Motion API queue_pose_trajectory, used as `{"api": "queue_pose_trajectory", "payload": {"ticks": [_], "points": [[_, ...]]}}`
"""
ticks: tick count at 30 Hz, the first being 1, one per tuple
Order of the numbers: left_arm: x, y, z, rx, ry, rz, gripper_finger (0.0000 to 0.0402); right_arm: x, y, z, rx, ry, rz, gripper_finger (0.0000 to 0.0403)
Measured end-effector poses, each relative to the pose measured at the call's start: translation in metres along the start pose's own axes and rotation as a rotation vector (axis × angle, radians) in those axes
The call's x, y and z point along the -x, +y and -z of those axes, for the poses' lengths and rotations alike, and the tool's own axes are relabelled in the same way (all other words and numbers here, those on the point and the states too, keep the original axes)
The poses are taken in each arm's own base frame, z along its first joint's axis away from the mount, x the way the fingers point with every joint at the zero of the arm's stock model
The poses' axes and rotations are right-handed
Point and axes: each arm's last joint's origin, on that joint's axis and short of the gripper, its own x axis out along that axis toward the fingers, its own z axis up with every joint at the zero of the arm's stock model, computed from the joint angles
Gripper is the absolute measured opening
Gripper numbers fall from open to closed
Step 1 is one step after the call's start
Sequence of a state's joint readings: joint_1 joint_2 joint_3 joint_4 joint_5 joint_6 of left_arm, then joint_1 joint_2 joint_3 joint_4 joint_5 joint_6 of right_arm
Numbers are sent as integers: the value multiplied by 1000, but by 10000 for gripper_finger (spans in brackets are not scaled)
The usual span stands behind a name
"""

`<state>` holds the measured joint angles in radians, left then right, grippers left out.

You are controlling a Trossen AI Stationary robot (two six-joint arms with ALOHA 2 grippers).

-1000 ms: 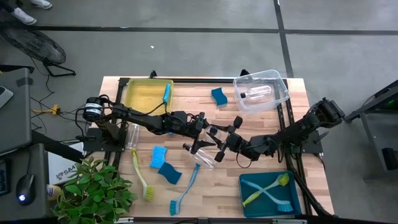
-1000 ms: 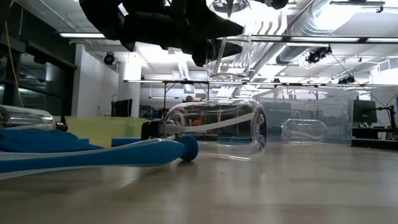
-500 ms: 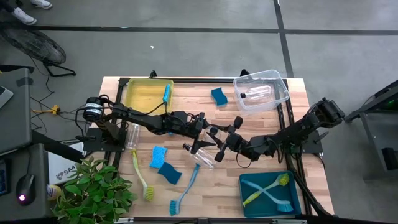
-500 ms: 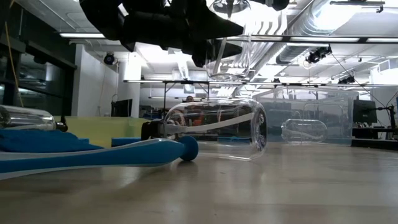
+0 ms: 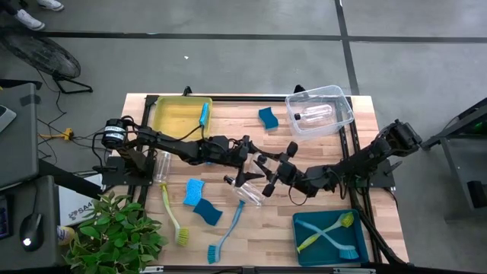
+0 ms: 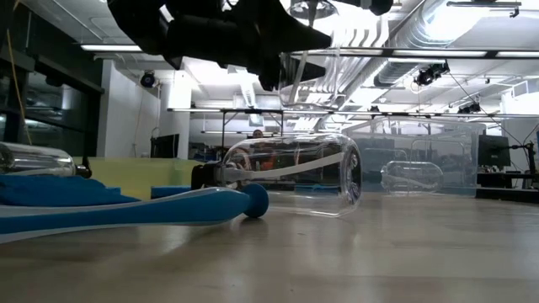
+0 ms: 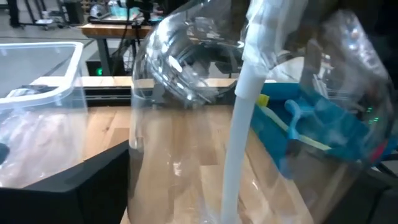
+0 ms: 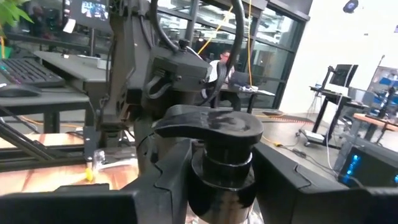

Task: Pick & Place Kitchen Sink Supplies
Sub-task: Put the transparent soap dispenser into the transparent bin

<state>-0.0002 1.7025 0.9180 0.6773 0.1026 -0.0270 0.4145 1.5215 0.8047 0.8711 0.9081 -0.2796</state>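
Clear bottle (image 8: 225, 171) clamped between the right gripper (image 5: 272, 176) fingers (image 8: 165, 180).

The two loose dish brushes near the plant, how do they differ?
The yellow-green brush lies left of the blue brush. The yellow-green brush's handle runs up toward the left arm's side; the blue brush's handle leans toward the table's middle. Both lie flat on the wooden table, bristle heads nearest the front edge.

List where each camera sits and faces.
High: above the table, facing down; both arms, left gripper and right gripper mid-table.
Low: table-top height, facing level past a lying bottle; arms overhead.
Left wrist: on the left arm, facing through the held bottle to the teal bin; gripper edge shows.
Right wrist: on the right arm, facing that bottle's black top between its fingers.
Both wrist views show the held bottle.
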Motion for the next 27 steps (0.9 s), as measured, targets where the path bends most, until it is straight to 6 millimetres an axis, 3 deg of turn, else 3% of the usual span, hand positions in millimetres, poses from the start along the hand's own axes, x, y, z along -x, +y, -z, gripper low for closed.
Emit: {"api": "queue_pose_trajectory", "payload": {"ticks": [4,11,27], "points": [[2,1,-1,-31,12,-34,376,0,-1,2,17,28,67,130],[14,2,-13,-81,57,-109,398,2,-3,3,23,59,150,129],[15,-2,-14,-66,67,-78,397,1,-3,3,12,51,123,129]]}}
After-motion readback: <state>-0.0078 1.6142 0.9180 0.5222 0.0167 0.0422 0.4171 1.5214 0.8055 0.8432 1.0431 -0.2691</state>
